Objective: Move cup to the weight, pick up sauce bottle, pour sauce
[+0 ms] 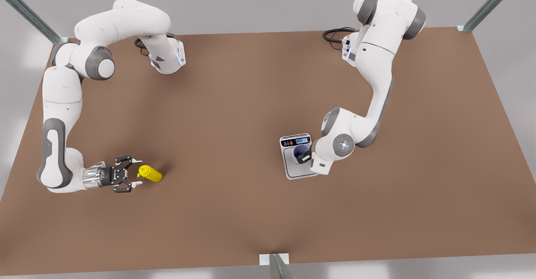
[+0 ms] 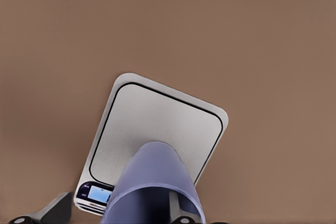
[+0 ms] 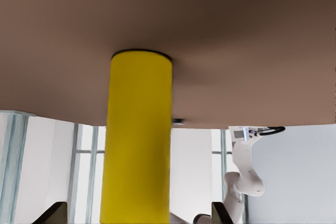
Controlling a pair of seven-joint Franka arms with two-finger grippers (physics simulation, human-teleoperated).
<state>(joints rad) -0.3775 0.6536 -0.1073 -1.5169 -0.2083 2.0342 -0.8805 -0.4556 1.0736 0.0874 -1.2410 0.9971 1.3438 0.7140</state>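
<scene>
- Front view: I count one cup [image 1: 300, 153], one weight [image 1: 298, 156], one sauce bottle [image 1: 150, 173], and my two arms. My left gripper [image 1: 305, 158] sits over the weight with its fingers open around the cup's wall. My right gripper [image 1: 133, 174], on the front view's left, has its fingers spread apart, with the bottle's nozzle just ahead of the fingertips. The brown table [image 1: 234, 115] is flat and plain, with metal posts at its edges and pale grey floor around it.
- Left wrist view: the cup [image 2: 153, 187] has one of my open fingers inside it and the other outside, with the weight [image 2: 157, 137] beneath it and its lit display near the cup's rim.
- Right wrist view: the sauce bottle [image 3: 137, 140] stands straight ahead of me, between my parted fingers [image 3: 55, 213]. The table [image 3: 252, 40] lies beyond it, and a windowed wall and the other arm lie farther off.
</scene>
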